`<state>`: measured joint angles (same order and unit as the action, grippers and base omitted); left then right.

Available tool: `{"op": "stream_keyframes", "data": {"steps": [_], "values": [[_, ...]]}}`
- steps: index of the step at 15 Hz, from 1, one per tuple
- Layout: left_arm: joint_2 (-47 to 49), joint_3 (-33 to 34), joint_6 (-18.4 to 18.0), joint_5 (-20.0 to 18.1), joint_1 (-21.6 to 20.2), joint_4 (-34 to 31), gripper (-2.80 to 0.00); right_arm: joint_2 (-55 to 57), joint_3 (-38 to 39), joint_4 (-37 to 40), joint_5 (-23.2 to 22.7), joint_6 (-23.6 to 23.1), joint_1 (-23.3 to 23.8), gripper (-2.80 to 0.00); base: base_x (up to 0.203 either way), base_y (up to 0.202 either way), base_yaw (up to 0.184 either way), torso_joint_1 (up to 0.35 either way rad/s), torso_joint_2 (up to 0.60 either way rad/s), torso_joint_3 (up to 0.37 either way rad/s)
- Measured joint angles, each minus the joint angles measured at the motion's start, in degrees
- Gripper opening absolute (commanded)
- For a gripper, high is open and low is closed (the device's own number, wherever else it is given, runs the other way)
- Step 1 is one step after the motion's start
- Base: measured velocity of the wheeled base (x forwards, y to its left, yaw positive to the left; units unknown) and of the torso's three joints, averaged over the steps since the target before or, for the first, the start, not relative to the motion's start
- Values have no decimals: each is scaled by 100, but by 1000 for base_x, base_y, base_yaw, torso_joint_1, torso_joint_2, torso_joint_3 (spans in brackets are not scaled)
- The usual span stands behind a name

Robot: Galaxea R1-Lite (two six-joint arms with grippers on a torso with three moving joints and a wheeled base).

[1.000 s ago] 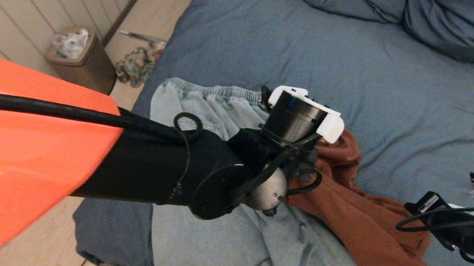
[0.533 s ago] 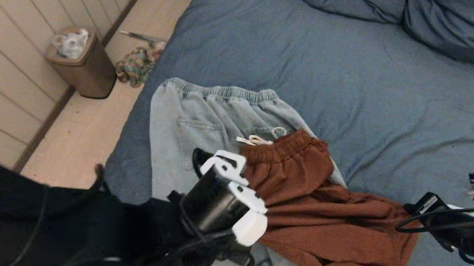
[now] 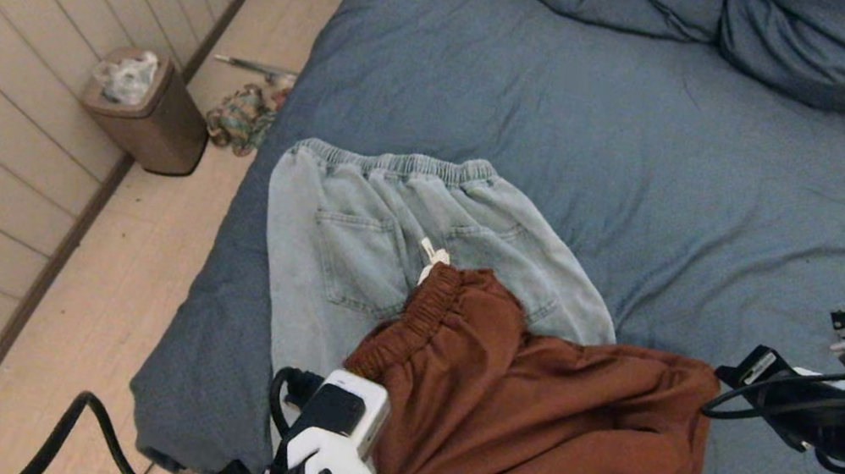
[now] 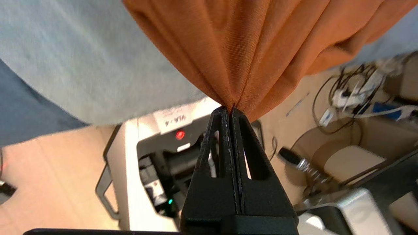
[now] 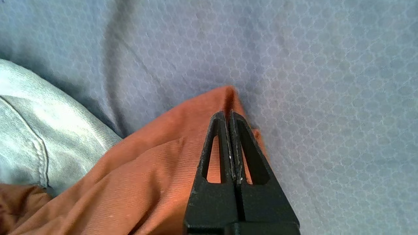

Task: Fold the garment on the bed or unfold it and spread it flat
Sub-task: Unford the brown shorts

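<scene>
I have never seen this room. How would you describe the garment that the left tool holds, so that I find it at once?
Look at the large slate-blue bed, then at its near edge, where pale blue denim trousers lie flat. Across their lower part lies a pair of rust-brown shorts with a gathered elastic waistband, pinched at one edge by the left tool. Its warm brown colour sets it apart from everything blue around it.

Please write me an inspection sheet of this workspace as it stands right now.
Surface: bed, wrinkled slate-blue cover.
Job's things: rust-brown garment bunched, lying partly over light denim trousers.
Clutter: blue bedding at the far end.
Grippers: left gripper shut on a fold of the rust-brown garment past the near bed edge; right gripper shut, its tips on that garment's corner, grip unclear.
Cables: black cable looped on right arm.
Surroundings: waste bin on the floor by panelled wall.
</scene>
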<state>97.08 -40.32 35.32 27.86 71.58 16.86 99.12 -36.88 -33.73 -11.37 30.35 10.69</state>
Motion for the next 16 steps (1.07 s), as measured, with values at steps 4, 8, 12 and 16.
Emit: {"op": "stream_keyframes", "data": {"steps": [4,8,12,16], "values": [[286,189,-14,10,11,600,-280,-24,-158,107,44,-38,-605,-280,0,0,0,0,0,0],[718,386,-69,41,13,1163,-280,-37,-1389,1131,649,-97,-1724,-280,0,0,0,0,0,0],[726,411,-94,68,16,1140,0,-37,-2934,2541,901,-122,-2612,-280,0,0,0,0,0,0],[612,371,-107,344,38,940,0,23,-3573,3055,936,-139,-3180,-280,0,0,0,0,0,0]]}}
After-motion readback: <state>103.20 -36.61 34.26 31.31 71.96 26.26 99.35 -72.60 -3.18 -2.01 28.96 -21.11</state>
